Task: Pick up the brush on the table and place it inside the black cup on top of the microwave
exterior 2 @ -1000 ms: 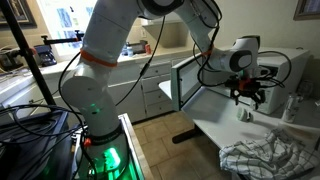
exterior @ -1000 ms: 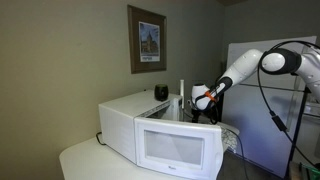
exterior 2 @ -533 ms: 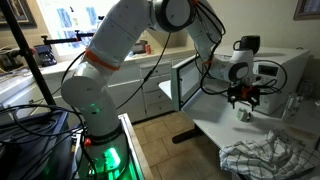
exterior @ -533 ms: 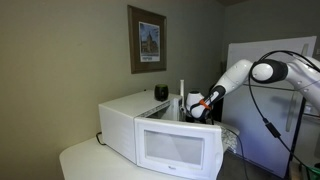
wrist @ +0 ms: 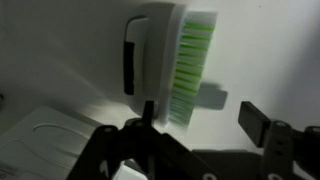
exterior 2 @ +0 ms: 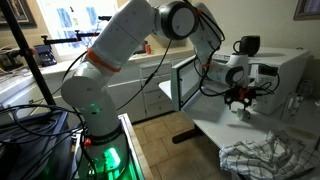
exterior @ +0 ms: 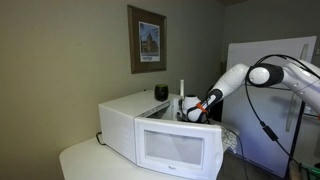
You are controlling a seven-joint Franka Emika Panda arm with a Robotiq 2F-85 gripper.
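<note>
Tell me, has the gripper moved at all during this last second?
Yes. The gripper has sunk lower and leftward in an exterior view, dropping behind the microwave.

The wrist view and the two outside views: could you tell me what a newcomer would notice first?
In the wrist view, a white brush with bright green bristles lies on the pale table, right in front of the open gripper. In an exterior view, the big white microwave dominates, with a small black cup on top of it.
</note>
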